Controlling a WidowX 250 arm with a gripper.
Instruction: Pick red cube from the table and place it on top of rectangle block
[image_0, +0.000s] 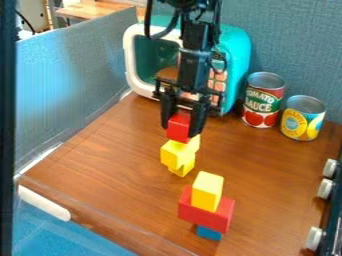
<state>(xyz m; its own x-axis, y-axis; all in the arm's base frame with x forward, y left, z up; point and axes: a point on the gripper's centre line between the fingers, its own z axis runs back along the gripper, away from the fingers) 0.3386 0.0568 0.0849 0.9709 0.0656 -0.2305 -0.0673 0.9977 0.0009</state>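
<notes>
Inside the back edge of the table (100, 150), the gripper (180, 129) clamps the red cube (178, 134), likely to centre it over the yellow block (176, 155).

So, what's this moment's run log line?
gripper: holding red cube; cube: above yellow blocks; contact below: unclear; release: not yet

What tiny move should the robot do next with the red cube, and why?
I think the end effector should ease straight down a tiny bit. It has the red cube between its fingers, right over the upper yellow block, and I can't tell if they touch. Going gently should help avoid tipping the yellow pile.
</notes>
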